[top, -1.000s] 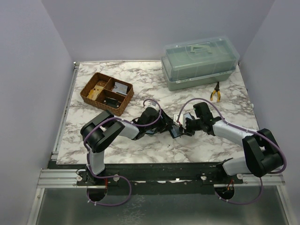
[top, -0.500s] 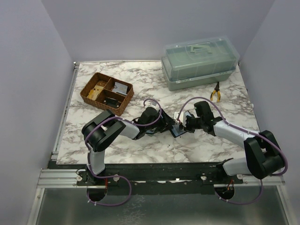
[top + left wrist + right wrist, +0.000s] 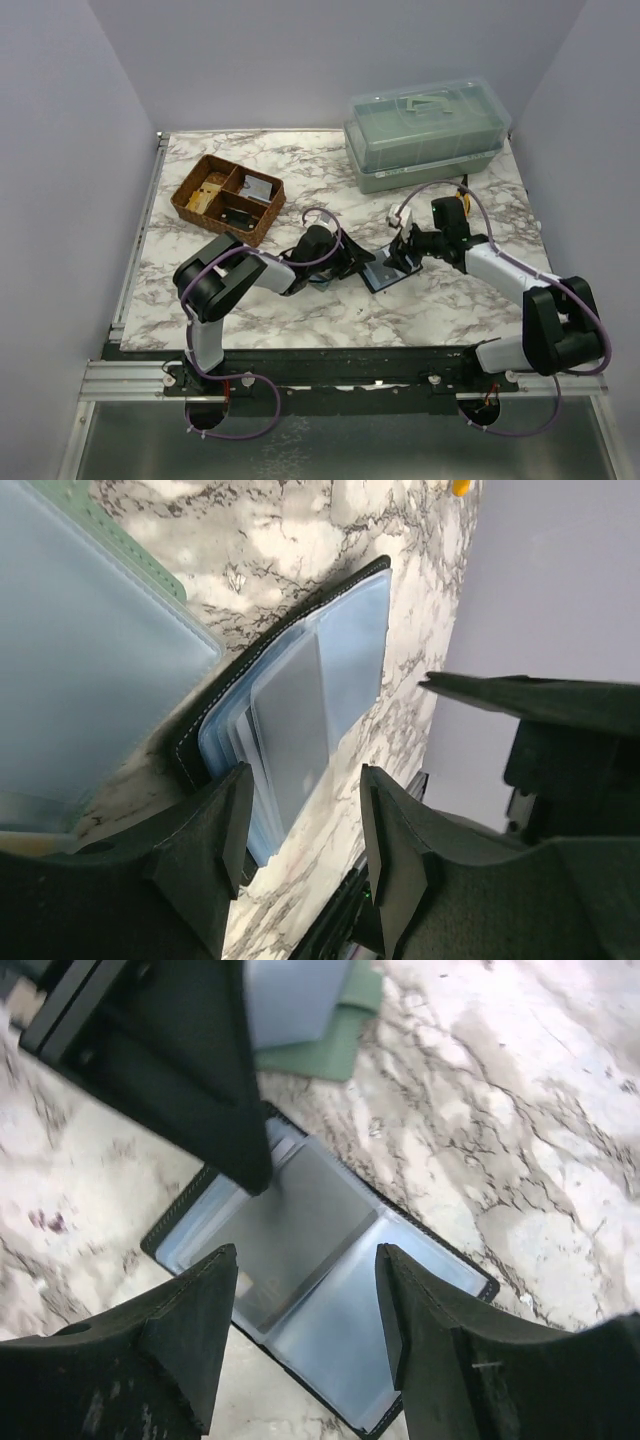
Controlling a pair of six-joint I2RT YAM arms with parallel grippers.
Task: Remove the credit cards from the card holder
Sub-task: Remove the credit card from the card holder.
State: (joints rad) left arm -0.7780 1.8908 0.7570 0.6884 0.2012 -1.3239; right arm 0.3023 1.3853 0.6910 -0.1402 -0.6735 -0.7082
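Marble table (image 3: 300, 160), purple walls on three sides; a wicker tray (image 3: 227, 198) sits far left and a lidded plastic box (image 3: 425, 135) far right. The wallet (image 3: 385, 272) lies open and flat near the table's middle, between the two arms.

The left gripper (image 3: 352, 262) is low at the wallet's left end. From its wrist, the jaws stand apart with that end of the wallet (image 3: 355, 650) lying between them, and bare marble shows beside one finger (image 3: 395, 850). The cards (image 3: 290, 730) sit in the blue-grey pockets, one grey card overlapping the sleeves.

The right gripper (image 3: 405, 245) hangs above the wallet's right end, jaws spread wide and nothing between them; below it the wallet (image 3: 340, 1310) shows both halves, with the cards (image 3: 300, 1210) in the half nearer the left arm.

A pale blue sheet with a green edge (image 3: 300, 995) lies just past the wallet; it is too blurred to tell what it is.
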